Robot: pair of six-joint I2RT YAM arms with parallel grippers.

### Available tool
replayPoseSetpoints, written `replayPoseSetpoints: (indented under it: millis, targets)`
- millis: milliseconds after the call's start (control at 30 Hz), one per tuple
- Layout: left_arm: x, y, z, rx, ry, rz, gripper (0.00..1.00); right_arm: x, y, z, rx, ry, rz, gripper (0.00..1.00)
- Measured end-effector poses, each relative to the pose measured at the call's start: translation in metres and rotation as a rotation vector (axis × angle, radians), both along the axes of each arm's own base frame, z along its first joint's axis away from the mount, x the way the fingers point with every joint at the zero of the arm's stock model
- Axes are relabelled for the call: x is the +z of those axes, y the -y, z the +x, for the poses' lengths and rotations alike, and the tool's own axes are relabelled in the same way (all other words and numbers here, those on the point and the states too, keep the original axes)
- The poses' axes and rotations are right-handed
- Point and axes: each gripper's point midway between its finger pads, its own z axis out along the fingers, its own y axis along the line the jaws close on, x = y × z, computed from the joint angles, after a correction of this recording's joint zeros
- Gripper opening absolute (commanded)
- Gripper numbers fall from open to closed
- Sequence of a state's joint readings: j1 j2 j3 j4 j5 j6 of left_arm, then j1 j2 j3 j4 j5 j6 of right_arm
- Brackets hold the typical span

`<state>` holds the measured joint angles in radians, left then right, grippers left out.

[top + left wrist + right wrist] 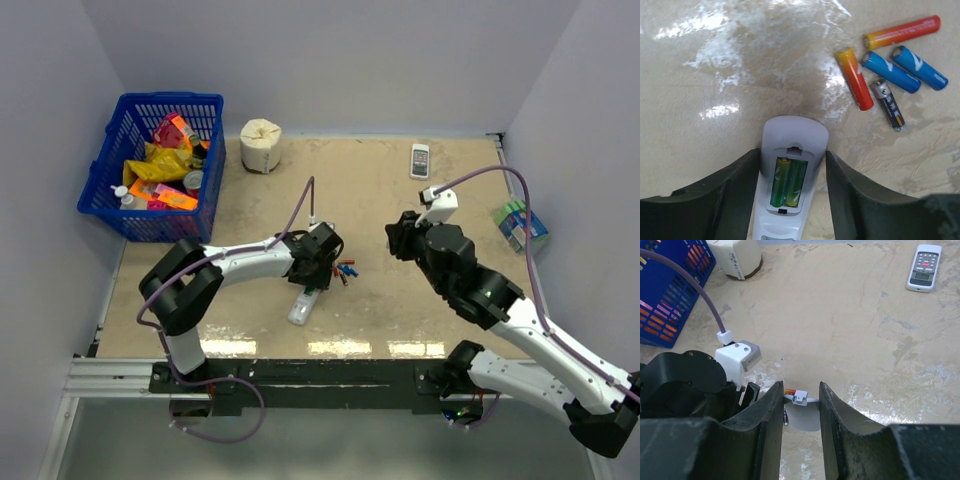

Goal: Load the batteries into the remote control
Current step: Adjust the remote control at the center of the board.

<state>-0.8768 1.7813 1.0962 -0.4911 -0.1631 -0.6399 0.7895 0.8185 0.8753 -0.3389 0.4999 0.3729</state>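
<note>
The loading itself looks close to finished, as I judge it. The remote control (795,130) lies back-up on the tabletop (715,75) with its battery compartment (790,172) uncovered, and two green batteries (789,182) sit side by side in it and fill it. I cannot tell from here whether they are pressed fully home or turned the right way round. My left end effector (792,155) hangs over that end of the remote control with its jaws apart, one finger close against each long side. Whether they pinch the body or only flank it I cannot tell. Five spare cells lie loose just beyond the remote control's rounded end: two red-and-orange batteries (855,80), two blue batteries (890,72) and a slim black battery (889,105). None of them is touching the remote control. My right end effector (800,387) is raised off to the side, its jaws partly apart. A pale grey piece (805,422) with a small white clip spans the gap between them. It may be the compartment cover, but I cannot say that, nor whether it is gripped. What seems left is checking the seating and closing the back.
</note>
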Motion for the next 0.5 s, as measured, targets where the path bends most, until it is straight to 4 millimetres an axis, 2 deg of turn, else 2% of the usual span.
replayPoseSetpoints:
  millis: [100, 300, 500]
  targets:
    - [0.000, -0.002, 0.001, 0.074, -0.003, 0.001, 0.51, -0.005, -0.001, -0.001, 0.007, -0.002, -0.001, 0.20]
    - [0.000, -0.005, 0.004, 0.304, -0.017, -0.020, 0.34, -0.007, 0.002, -0.006, 0.020, 0.016, 0.006, 0.21]
    - [-0.001, -0.019, 0.008, 0.603, -0.044, -0.041, 0.34, -0.003, 0.000, -0.011, 0.058, 0.038, 0.027, 0.21]
